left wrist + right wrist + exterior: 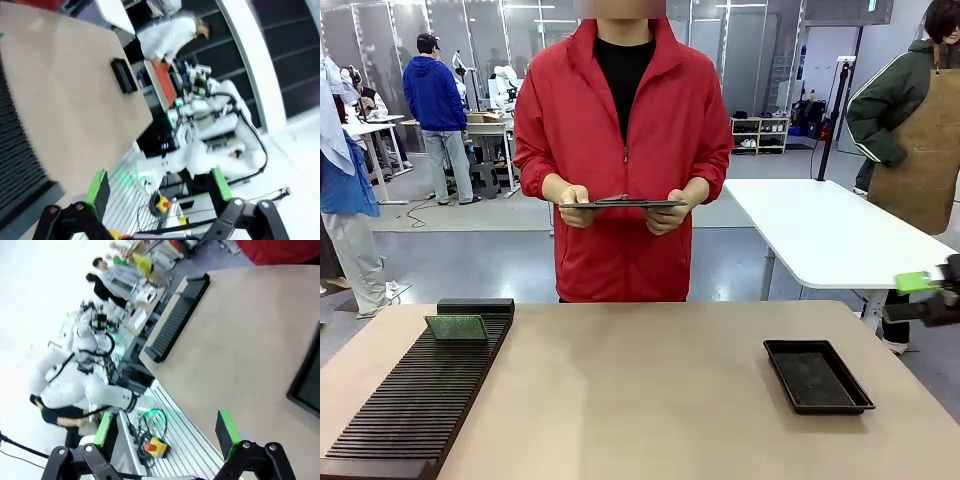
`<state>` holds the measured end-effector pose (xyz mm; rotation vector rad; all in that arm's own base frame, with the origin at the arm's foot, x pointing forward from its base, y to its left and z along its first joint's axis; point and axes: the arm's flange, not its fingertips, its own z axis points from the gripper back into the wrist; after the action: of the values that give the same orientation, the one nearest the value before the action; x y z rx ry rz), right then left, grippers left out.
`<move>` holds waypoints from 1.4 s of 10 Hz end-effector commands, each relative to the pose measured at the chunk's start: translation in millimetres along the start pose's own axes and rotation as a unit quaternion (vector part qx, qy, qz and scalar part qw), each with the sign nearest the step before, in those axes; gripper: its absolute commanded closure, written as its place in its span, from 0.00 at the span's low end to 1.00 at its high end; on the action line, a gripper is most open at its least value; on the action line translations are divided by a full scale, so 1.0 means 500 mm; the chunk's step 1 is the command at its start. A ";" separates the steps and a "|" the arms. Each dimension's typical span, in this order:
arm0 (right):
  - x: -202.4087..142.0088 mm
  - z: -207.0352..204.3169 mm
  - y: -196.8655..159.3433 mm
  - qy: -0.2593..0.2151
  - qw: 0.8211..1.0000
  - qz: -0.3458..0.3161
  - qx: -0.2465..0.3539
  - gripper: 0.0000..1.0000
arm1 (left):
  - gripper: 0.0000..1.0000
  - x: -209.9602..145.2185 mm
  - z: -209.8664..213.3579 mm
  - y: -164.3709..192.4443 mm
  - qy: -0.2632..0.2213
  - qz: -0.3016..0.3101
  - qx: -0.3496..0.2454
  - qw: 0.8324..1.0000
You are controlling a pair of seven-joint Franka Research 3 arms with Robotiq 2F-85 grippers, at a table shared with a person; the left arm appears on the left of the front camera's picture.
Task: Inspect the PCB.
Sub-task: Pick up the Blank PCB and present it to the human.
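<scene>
The PCB (456,327), small and green, stands upright in a far slot of the black slotted rack (420,395) at the table's left. My right gripper (910,298) hovers off the table's right edge, open and holding nothing, far from the PCB. In the right wrist view its green-padded fingers (227,432) stand wide apart around my right gripper (166,432), above the table's near edge. My left gripper (159,187) is open too, with empty green pads (97,187), off the table's near corner beside the rack (15,150).
A shallow black tray (817,375) lies at the table's right. A person in a red jacket stands at the far side, both hands holding a dark clipboard (623,203). The tray (124,75) and rack (177,315) show in the wrist views.
</scene>
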<state>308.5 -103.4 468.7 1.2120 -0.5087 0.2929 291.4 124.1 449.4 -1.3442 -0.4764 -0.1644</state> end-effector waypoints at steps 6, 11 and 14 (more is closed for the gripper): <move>-0.120 0.058 -0.049 -0.081 0.995 -0.057 -0.034 0.00 | 0.00 -0.122 0.150 0.040 -0.144 0.011 0.056 0.988; -0.079 0.130 -0.066 -0.074 0.995 -0.065 -0.024 0.00 | 0.00 -0.098 0.202 0.051 -0.145 0.035 0.038 0.988; -0.079 0.130 -0.066 -0.074 0.995 -0.065 -0.024 0.00 | 0.00 -0.076 0.179 0.026 -0.135 0.006 0.094 0.986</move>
<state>278.4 -171.9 438.7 1.2178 -0.5587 0.0668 237.6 217.9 423.0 -1.2735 -0.6724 0.0961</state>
